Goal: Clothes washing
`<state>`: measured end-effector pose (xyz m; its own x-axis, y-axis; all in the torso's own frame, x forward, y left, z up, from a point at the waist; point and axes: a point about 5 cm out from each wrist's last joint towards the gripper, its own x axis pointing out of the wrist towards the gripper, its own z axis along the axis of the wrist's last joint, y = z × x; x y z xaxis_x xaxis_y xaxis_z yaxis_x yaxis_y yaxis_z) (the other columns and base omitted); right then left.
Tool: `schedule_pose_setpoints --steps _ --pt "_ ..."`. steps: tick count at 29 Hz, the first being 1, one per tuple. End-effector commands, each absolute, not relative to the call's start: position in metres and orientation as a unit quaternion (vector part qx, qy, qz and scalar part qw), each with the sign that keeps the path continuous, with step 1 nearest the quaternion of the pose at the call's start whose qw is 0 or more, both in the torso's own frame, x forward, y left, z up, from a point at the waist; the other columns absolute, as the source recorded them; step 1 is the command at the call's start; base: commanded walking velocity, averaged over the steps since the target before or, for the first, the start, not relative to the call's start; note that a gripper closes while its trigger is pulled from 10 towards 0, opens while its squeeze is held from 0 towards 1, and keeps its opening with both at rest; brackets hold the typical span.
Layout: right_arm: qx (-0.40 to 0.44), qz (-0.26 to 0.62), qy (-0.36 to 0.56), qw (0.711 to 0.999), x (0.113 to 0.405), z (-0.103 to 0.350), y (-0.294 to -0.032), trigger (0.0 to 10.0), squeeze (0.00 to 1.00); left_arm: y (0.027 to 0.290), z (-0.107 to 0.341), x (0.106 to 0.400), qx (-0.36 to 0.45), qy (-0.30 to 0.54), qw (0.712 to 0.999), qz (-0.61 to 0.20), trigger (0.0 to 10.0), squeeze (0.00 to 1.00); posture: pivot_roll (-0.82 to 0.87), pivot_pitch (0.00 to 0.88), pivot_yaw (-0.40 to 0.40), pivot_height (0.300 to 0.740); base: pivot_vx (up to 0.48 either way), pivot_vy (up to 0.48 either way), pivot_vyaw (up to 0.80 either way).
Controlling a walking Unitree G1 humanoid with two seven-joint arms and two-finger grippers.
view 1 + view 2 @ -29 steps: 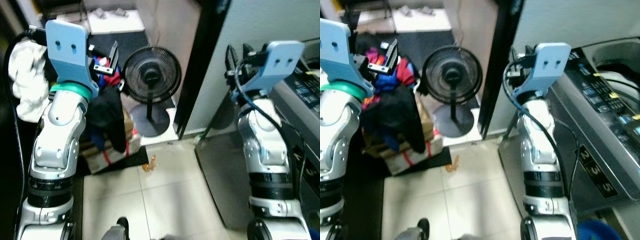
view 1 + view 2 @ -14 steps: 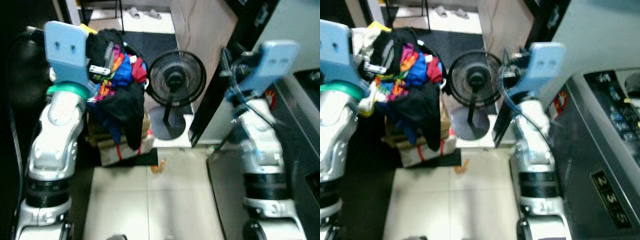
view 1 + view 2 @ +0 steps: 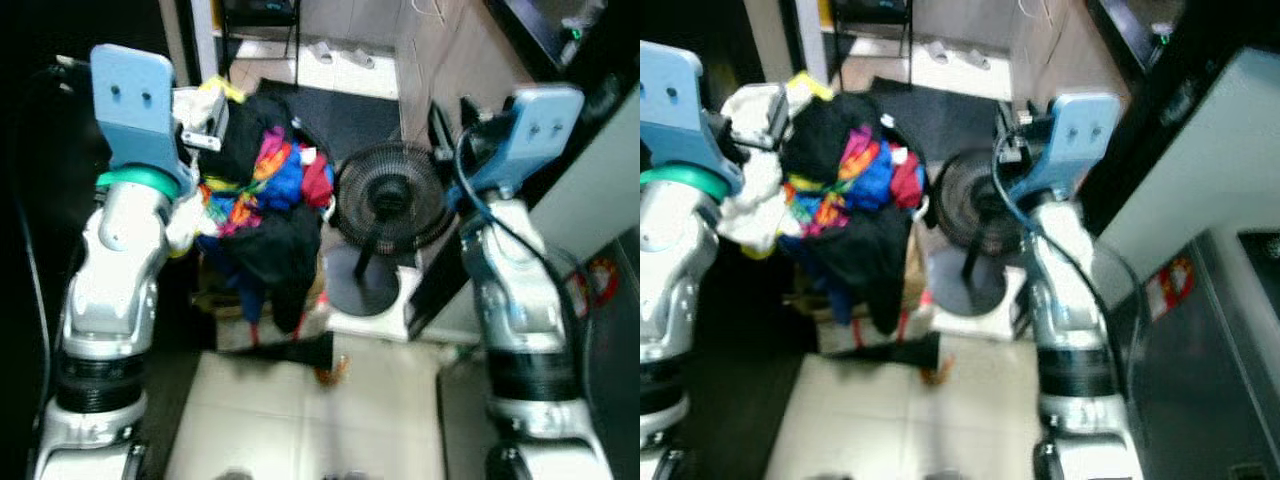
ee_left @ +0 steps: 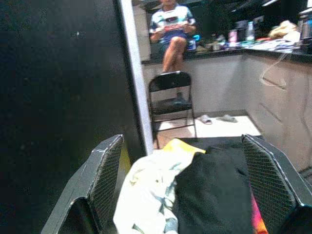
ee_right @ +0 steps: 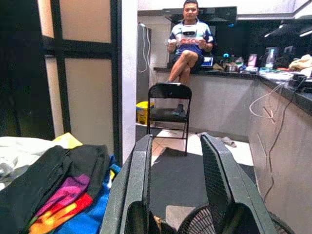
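A heap of clothes (image 3: pixel 258 205), black, blue, pink and multicoloured with a pale cloth (image 4: pixel 146 195) at one side, lies piled ahead of the robot on its left, beside a black pedestal fan (image 3: pixel 388 195). The left end effector (image 4: pixel 195 185) is raised over the heap with its fingers spread wide and holds nothing. The right end effector (image 5: pixel 178 185) is narrowly parted and empty, above the fan. Beyond stand a folding chair (image 5: pixel 168 109) and a person (image 5: pixel 187 41) seated on a table (image 5: pixel 229 75).
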<state>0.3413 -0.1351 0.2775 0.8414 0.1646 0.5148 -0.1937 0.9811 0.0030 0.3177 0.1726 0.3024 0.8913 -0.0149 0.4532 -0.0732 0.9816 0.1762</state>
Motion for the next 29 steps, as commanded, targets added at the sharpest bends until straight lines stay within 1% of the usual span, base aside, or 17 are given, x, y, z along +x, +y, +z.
schedule_pose_setpoints --steps 1,9,22,29 --pt "0.025 0.076 -0.259 0.962 0.342 0.2752 -0.1444 10.0 0.0 0.1678 0.3025 0.3171 0.099 -0.237 0.966 0.009 10.0 0.0 0.05 0.064 -0.031 0.74 0.469 0.0 0.0" --pt "0.013 0.077 -0.256 0.964 0.3423 0.2742 -0.1433 10.0 0.0 0.168 0.3022 0.3181 0.099 -0.237 0.966 0.009 10.0 0.0 0.05 0.066 -0.031 0.74 0.469 0.0 0.66" --pt "0.024 0.073 -0.256 0.964 0.3424 0.2751 -0.1456 10.0 0.0 0.1675 0.3013 0.319 0.092 -0.234 0.968 0.007 10.0 0.0 0.05 0.066 -0.031 0.74 0.453 0.0 0.0" --pt "0.02 0.075 -0.254 0.964 0.343 0.2741 -0.1451 10.0 0.0 0.1657 0.2961 0.3199 0.101 -0.222 0.97 -0.001 10.0 0.0 0.05 0.059 -0.03 0.74 0.0 0.0 0.0"
